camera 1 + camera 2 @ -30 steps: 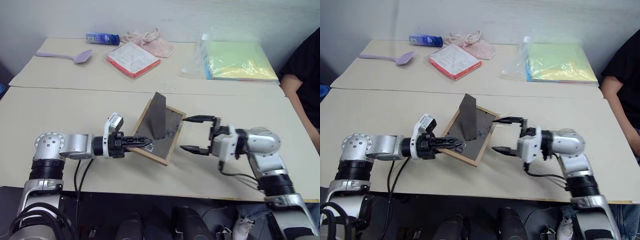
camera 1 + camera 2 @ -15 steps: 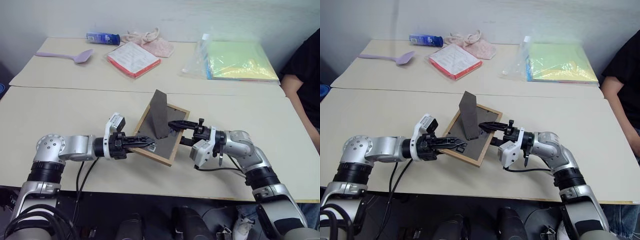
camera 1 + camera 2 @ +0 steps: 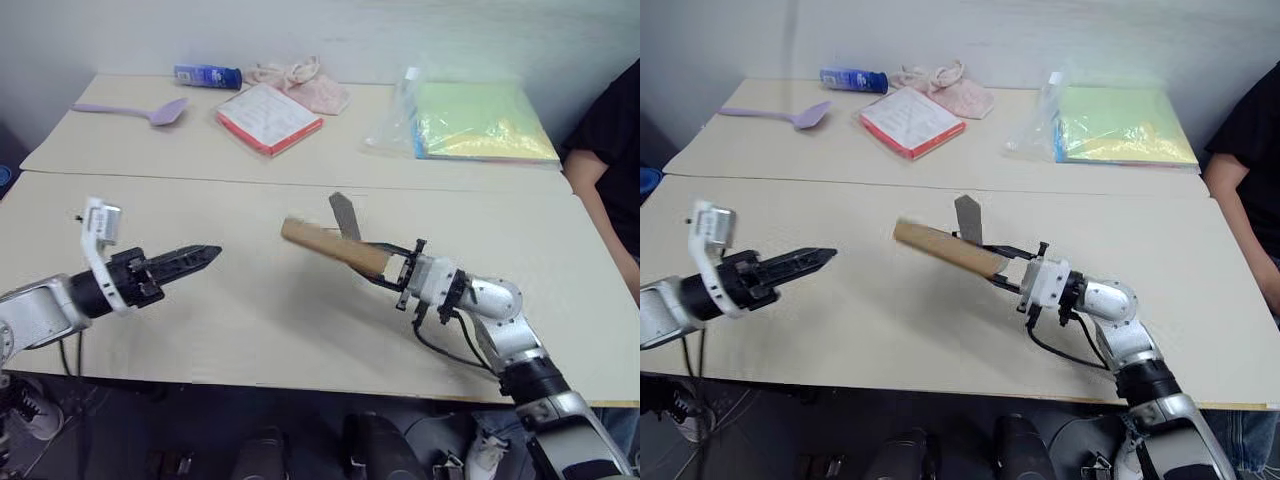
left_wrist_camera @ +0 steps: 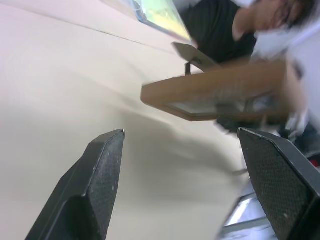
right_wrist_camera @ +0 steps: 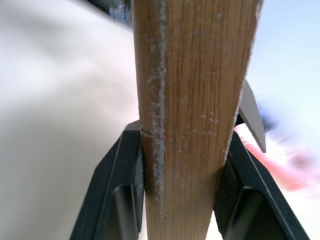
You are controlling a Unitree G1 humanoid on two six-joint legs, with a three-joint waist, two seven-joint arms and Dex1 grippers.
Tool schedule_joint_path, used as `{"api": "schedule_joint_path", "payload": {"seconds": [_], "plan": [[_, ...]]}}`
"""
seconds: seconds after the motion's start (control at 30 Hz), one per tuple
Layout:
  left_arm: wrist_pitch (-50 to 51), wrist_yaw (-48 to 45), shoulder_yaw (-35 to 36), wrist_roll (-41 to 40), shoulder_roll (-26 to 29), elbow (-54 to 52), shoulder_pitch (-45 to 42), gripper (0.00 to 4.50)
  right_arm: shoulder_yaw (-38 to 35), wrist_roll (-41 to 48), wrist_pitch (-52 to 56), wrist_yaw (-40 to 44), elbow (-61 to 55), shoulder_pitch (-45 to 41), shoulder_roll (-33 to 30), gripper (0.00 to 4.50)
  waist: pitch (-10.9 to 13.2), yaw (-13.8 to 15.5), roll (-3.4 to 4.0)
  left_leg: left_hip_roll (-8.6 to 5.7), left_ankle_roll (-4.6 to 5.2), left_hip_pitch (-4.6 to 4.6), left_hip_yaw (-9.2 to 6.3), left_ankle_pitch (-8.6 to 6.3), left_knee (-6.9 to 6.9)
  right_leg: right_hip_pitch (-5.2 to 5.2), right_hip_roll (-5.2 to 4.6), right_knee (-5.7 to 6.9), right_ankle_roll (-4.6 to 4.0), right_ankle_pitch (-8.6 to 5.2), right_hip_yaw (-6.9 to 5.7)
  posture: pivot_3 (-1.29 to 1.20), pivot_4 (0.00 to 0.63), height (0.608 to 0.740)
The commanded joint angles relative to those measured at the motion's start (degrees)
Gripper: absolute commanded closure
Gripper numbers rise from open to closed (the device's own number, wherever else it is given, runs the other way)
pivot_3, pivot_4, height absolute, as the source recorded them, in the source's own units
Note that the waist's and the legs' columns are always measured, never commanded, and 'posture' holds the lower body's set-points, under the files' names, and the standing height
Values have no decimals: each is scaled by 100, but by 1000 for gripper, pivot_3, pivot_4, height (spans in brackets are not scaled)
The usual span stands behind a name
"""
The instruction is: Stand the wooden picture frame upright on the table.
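Gripping the frame [image 3: 335, 247] edge-on, the right gripper [image 3: 392, 272] has its fingers clamped on the wood border, frame lifted off the table [image 3: 250, 320], held near its right end, roughly level, easel stand [image 3: 344, 216] sticking up. Left gripper [image 3: 190, 259] is well apart to the left, fingers spread, holding nothing, pointing toward the frame. Booklet [image 3: 268, 118], spoon [image 3: 135, 111] and plastic folder [image 3: 478, 122] on the far section.

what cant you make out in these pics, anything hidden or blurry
- Wooden picture frame: seen edge-on in the head views, so its front and whether it touches the table stay unclear.
- Right hand: the frame's wood covers its fingertips in the right wrist view.
- Blue item at the far edge: label too small to read.
- Left wrist view: frame and the person behind it are smeared by blur.
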Motion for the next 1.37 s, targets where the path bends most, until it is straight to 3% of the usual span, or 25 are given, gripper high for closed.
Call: {"api": "schedule_joint_path", "payload": {"seconds": [0.03, 0.13, 0.3, 0.47, 0.7, 0.73, 0.8, 1.0, 1.13, 1.37], "plan": [[-622, -687, -242, 909, -96, -388, 89, 534, -271, 1209, 2306, 68, -710, 80, -310, 3244, 0, 14, 0, 0, 1, -1, -2, -1, 0, 0, -2, -3, 0, 0, 0, 0, 150, 740], [-842, -1032, -473, 1326, -242, -609, 236, 24, -351, 1371, 3432, -262, -760, 134, -319, 3244, 0, -8, 0, 3, 5, -3, -11, -5, -10, 1, -4, -17, -1, -1, -3, 0, 150, 740], [-940, -1428, -607, 1755, -283, -553, 216, 0, -435, 1792, 4946, -345, -996, 255, -388, 3244, 0, -28, 2, 5, 4, -2, -8, -6, -22, -4, -3, -22, -1, 0, -3, 0, 150, 740], [-1089, -1697, -684, 2219, -314, -386, 114, 0, -644, 2027, 5692, -431, -1398, 496, -384, 3244, -1, -8, 2, 4, 10, -1, -8, -9, -23, -1, -4, -23, -1, 0, -3, 0, 150, 740], [-1522, -2019, -843, 2922, -326, -333, 268, 0, -482, 1033, 4917, -179, -1285, 613, -368, 3244, -4, -22, -2, 2, 15, -1, -7, -13, -23, 1, -6, -27, 0, 0, -2, 0, 150, 740], [-1613, -2094, -863, 3042, -307, -318, 319, 0, -485, 1035, 4839, 0, -1316, 647, -395, 2524, -4, -27, -2, 2, 14, 0, -7, -12, -24, 0, -6, -26, 0, 0, -2, 0, 150, 740], [-1731, -2168, -830, 3219, -305, -238, 389, 0, -571, 1135, 5003, 126, -1434, 677, -455, 2039, -2, -22, 1, 3, 13, 0, -6, -12, -28, -2, -5, -26, 0, 0, -2, 0, 150, 740], [-2565, -2449, -521, 3817, -414, 67, 848, 0, -1177, 859, 4161, 505, -1812, 912, -651, 19, 0, -21, 4, 5, 12, -7, 1, -11, -34, -16, -2, -25, 0, 0, 1, 0, 150, 740], [-3006, -2544, -297, 4103, -442, 116, 1281, 0, -1640, 567, 3465, 1025, -1924, 1487, -1173, 19, 0, 33, 3, 2, 18, -8, 0, -15, -41, -12, -6, -37, 0, 0, -1, 0, 150, 740], [-4100, -2520, 274, 4732, -563, 417, 1800, 0, -2399, -487, 127, 2076, -1006, 2230, -1415, 19, -1, 35, 2, 1, 23, 5, 5, -18, -47, 5, -3, -50, 7, 4, -1, 0, 150, 740]]}}
